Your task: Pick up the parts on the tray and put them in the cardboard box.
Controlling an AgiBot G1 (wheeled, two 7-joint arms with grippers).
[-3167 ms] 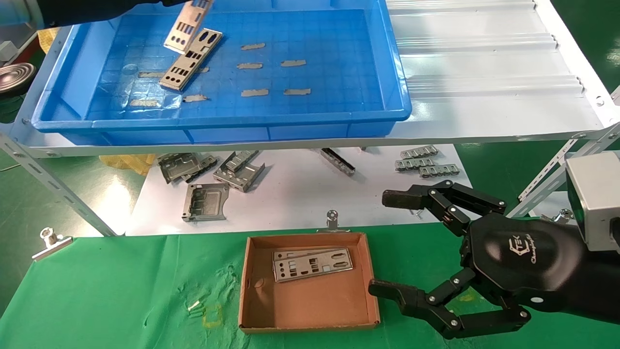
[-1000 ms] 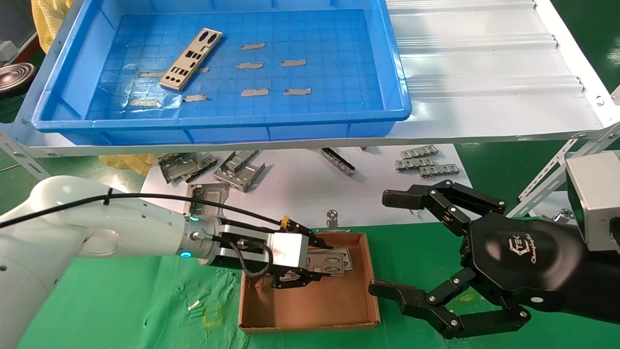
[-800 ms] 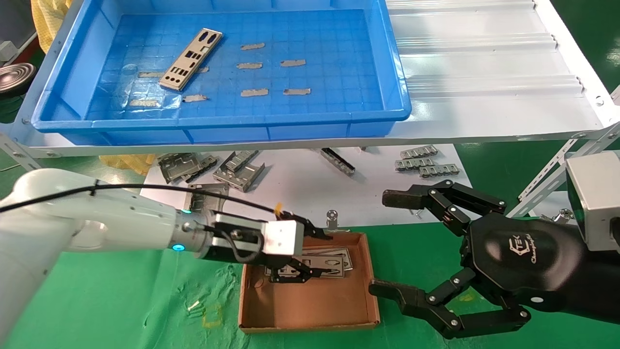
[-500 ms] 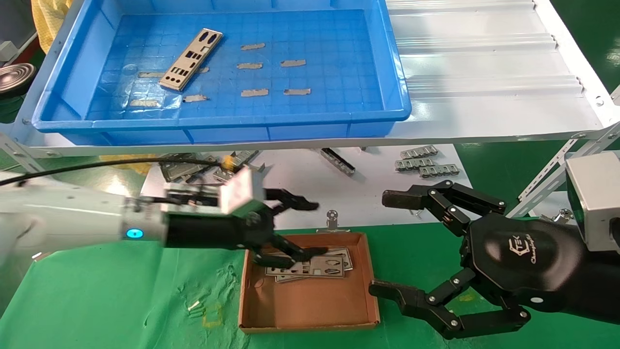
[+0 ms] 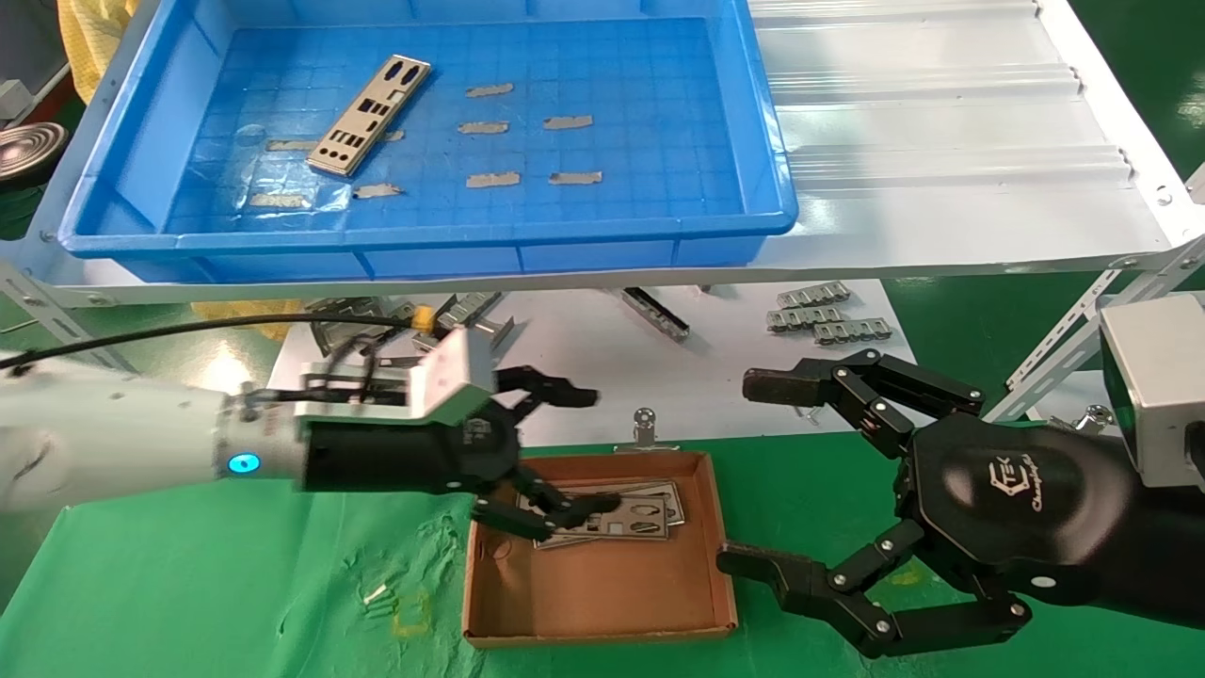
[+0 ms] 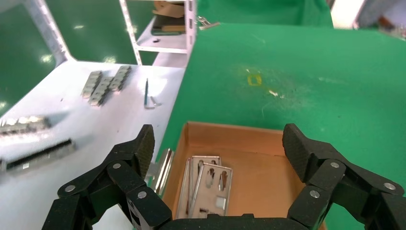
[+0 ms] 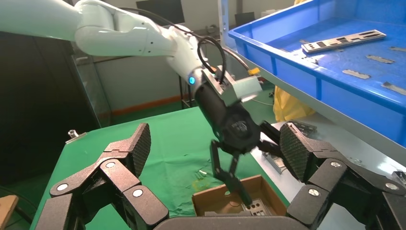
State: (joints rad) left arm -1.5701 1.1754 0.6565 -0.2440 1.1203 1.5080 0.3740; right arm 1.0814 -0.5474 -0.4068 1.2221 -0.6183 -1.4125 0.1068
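1. Left arm (image 5: 113, 443): white glossy shell, blue-lit ring, black cable with yellow tag, silver wrist block.
2. Left gripper (image 5: 571, 454): black linked fingers, silver rivets, ribbed pads.
3. Right gripper (image 5: 753, 476): black body, white logo script, riveted links; grey camera box behind.

The left arm is extended in from the left side, its wrist level, and the left gripper (image 5: 576, 450) is held with its black fingers spread wide and nothing between them. The right gripper (image 5: 753, 471) is parked at the lower right, fingers likewise spread wide apart.
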